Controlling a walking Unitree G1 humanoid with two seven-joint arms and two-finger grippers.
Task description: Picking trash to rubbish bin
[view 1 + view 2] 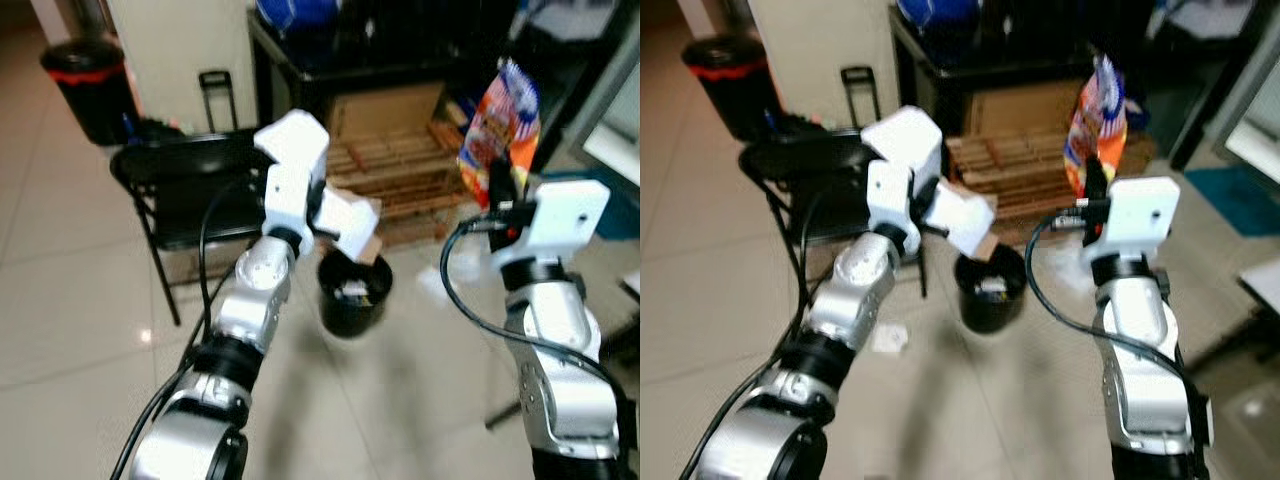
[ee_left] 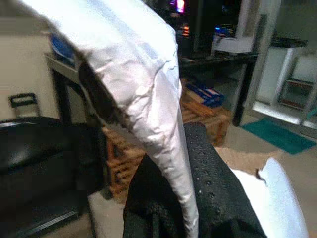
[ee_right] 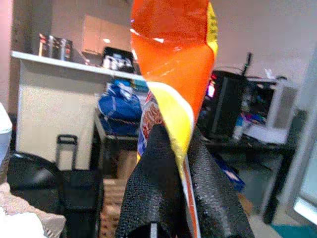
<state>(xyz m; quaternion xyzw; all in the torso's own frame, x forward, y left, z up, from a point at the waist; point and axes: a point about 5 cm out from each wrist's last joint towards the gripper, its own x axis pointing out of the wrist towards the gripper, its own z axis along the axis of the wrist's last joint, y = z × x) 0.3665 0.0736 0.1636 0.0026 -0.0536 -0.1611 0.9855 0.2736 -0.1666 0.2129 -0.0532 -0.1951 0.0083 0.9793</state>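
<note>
Left gripper (image 1: 335, 222): fingers clamp a white wrapper (image 2: 148, 99), directly above the black bin (image 1: 352, 295). Right gripper (image 1: 500, 195): fingers pinch an upright orange snack bag (image 1: 497, 120), farther off to the bin's right.

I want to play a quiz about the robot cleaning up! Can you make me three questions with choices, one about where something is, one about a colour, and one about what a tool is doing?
1. Where is the small black bin?
A. On the black chair
B. On the floor in front of the robot, between its arms
C. On the dark table

2. What is the main colour of the snack bag?
A. Green
B. Purple
C. Orange

3. What is the left tool doing?
A. Pinching a white wrapper
B. Hanging open with nothing in it
C. Gripping the chair

Answers:
1. B, the bin stands on the tiles below the left tool.
2. C, the bag held up by the right tool is orange with yellow.
3. A, the white wrapper is clamped between its black fingers, above the bin.
</note>
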